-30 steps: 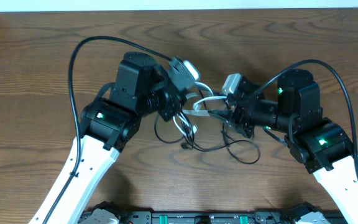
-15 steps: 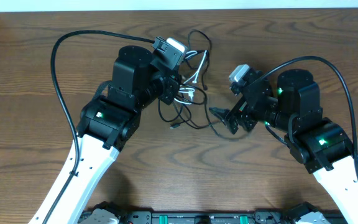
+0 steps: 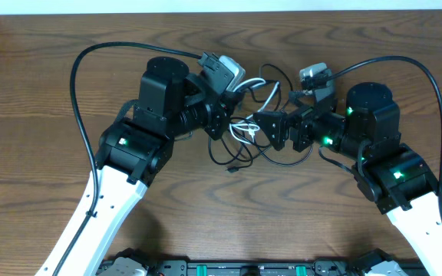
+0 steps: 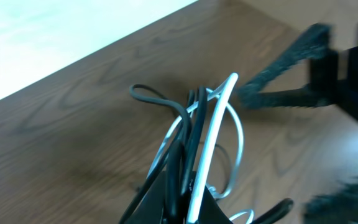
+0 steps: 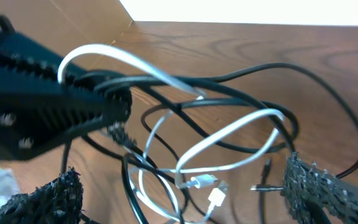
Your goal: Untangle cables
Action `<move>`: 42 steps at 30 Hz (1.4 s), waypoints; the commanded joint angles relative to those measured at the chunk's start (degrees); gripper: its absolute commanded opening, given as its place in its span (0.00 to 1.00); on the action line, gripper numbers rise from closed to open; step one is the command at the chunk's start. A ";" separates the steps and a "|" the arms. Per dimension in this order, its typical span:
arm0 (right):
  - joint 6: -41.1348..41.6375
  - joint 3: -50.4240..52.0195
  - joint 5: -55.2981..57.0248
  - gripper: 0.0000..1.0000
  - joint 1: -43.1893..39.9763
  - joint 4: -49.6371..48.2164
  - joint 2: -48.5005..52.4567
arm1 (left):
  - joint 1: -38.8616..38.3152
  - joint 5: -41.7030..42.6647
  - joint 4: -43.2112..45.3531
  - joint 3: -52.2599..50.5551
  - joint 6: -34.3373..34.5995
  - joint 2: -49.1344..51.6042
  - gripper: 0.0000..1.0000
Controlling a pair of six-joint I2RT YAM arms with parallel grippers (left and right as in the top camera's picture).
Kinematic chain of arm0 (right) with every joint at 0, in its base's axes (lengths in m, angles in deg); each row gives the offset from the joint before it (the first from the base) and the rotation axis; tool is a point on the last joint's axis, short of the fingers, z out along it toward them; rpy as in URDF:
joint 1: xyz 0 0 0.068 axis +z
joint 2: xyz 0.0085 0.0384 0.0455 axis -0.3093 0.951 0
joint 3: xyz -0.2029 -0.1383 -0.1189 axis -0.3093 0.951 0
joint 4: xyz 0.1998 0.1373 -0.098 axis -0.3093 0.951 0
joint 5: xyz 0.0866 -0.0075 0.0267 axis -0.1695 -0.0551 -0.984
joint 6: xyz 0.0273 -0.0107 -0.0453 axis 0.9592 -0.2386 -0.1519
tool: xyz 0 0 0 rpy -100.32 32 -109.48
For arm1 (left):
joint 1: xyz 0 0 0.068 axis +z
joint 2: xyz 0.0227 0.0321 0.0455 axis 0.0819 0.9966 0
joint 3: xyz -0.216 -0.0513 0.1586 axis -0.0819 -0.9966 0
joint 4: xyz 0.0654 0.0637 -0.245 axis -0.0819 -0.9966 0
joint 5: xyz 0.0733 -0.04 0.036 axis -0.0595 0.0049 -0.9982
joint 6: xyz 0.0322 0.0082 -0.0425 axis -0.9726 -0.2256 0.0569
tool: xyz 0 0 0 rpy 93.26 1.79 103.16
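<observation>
I am clenching my left gripper (image 4: 182, 190) on a bunch of the cables (image 3: 253, 132), pinching the white cable (image 4: 213, 134) and several black cables (image 4: 188, 134) together between its tips and lifting them off the worktop (image 3: 52, 77). The white one is arching up over the clamp, and one black loop is sticking out beside it. My right gripper (image 3: 282, 132) is standing released, its fingers (image 5: 325, 190) spread wide, one on each side of the hanging loops and gripping nothing. The tangle is sitting between my two wrists, nearer the far edge of the worktop than the near one and about midway between its left and right edges. Below the loops, a white plug (image 5: 216, 198) is dangling next to a small black plug (image 5: 263, 185). A few black strands are hanging above the wood towards the near edge.
</observation>
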 commanded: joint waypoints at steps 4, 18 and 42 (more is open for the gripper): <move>9.51 -0.26 -1.36 0.89 0.13 -0.31 1.81 | 0.07 10.71 1.99 0.07 1.22 0.09 0.08; 11.41 -0.26 -1.62 0.01 0.13 -2.60 6.71 | 0.07 10.05 2.19 0.07 1.51 0.09 0.07; 5.31 -0.26 12.37 0.20 -30.18 19.12 2.21 | 0.13 -17.46 -0.24 0.07 2.64 0.09 0.08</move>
